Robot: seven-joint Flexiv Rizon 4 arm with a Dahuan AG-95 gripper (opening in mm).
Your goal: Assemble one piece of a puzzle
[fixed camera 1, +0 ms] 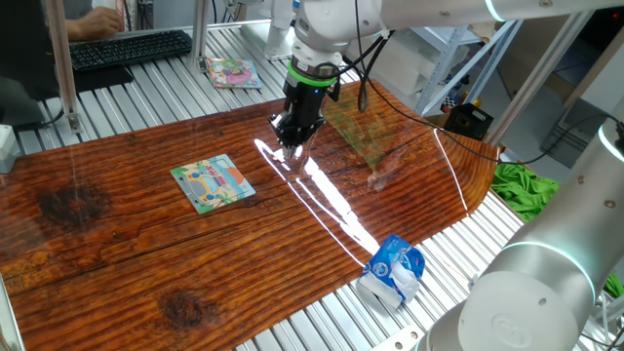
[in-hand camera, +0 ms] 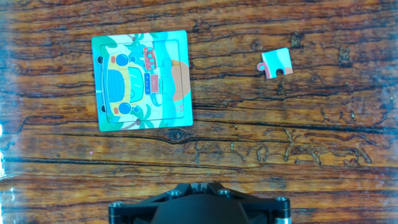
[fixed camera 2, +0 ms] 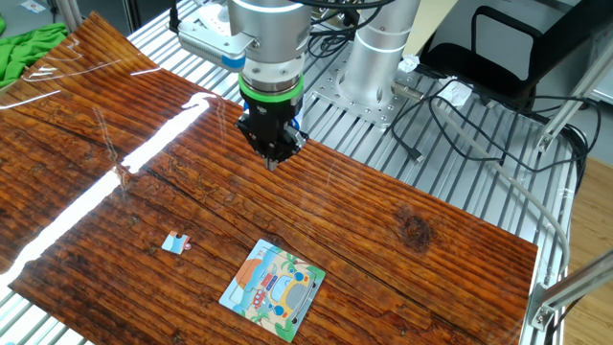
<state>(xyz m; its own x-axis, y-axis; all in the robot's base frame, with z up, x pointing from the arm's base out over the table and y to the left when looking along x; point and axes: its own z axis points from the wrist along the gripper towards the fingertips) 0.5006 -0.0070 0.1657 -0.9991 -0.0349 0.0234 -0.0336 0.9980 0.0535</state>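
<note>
The puzzle [fixed camera 2: 273,289] is a small square board with a green border and a cartoon bus picture, flat on the wooden table; it also shows in both fixed views [fixed camera 1: 213,183] and the hand view [in-hand camera: 142,81]. The piece [fixed camera 2: 174,243], tiny and pale blue, lies on the wood a short way from the board, and to its right in the hand view [in-hand camera: 277,63]. I cannot make it out in the glare in one fixed view. My gripper [fixed camera 2: 273,159] hangs above the table, away from both, fingers together and empty; it also shows in both fixed views [fixed camera 1: 292,136].
A blue and white packet [fixed camera 1: 395,271] lies at the table's near edge. A pinkish booklet [fixed camera 1: 232,72] and a keyboard [fixed camera 1: 127,49] sit beyond the wood. Green cloth [fixed camera 1: 531,185] hangs off one end. A bright glare strip [fixed camera 2: 115,172] crosses the wood.
</note>
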